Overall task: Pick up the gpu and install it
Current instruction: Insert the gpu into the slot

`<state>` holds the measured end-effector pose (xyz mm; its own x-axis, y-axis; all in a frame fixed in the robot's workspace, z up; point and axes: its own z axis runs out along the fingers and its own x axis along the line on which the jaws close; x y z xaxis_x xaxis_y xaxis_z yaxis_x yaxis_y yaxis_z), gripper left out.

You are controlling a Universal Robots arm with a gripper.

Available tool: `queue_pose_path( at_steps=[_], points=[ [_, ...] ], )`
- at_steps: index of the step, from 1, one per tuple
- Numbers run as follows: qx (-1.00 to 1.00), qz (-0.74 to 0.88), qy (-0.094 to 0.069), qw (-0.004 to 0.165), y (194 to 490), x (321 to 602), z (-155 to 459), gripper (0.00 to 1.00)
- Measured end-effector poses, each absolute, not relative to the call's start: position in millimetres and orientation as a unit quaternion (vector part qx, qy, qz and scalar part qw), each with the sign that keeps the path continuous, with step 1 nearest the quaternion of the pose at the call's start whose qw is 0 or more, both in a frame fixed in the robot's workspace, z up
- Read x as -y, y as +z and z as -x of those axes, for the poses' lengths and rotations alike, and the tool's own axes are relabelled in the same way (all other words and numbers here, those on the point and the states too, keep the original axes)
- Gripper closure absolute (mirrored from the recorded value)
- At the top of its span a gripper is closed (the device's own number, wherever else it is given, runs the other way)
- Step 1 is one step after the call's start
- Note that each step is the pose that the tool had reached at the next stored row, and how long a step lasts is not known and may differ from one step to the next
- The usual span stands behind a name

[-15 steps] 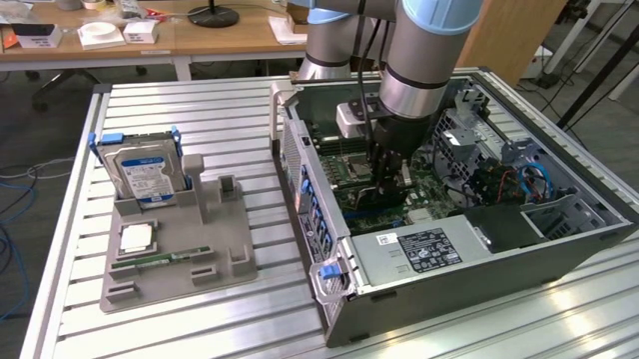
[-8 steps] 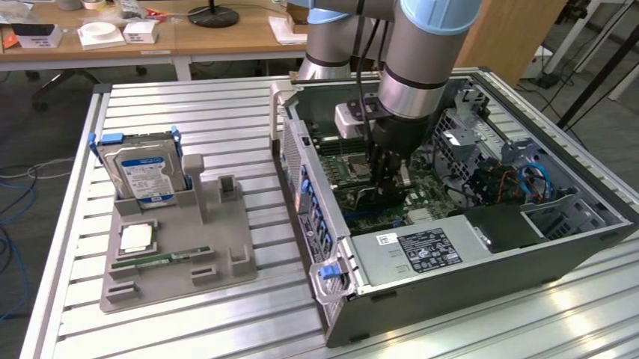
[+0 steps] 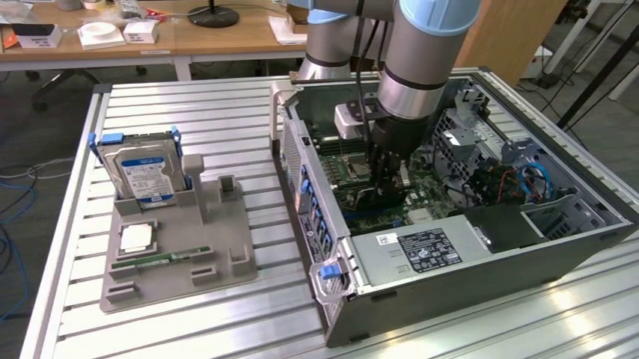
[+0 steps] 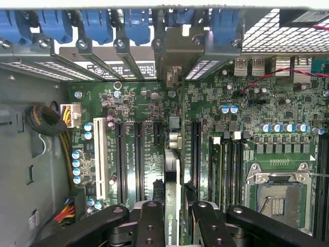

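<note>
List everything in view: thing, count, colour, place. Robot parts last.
gpu: one, green board seen edge-on, held upright over the motherboard slots.
computer case: one, dark grey, open, on the exterior view's right.
motherboard: one, green, inside the case.
hard drive: one, silver with blue label, upright in the tray.
parts tray: one, grey, on the slatted table on the exterior view's left.
RAM stick: one, green, flat in the tray.
slatted table: one, silver.
gripper: one, black, shut on the gpu inside the case.
</note>
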<state>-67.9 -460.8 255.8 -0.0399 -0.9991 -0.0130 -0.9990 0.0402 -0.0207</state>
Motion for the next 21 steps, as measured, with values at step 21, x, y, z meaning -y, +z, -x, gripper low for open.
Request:
queue_pose_path(
  at_steps=[21],
  points=[
    [-0.721, 0.693, -0.002, 0.013, 252.6, 458.3, 67.7, 0.75]
  ],
)
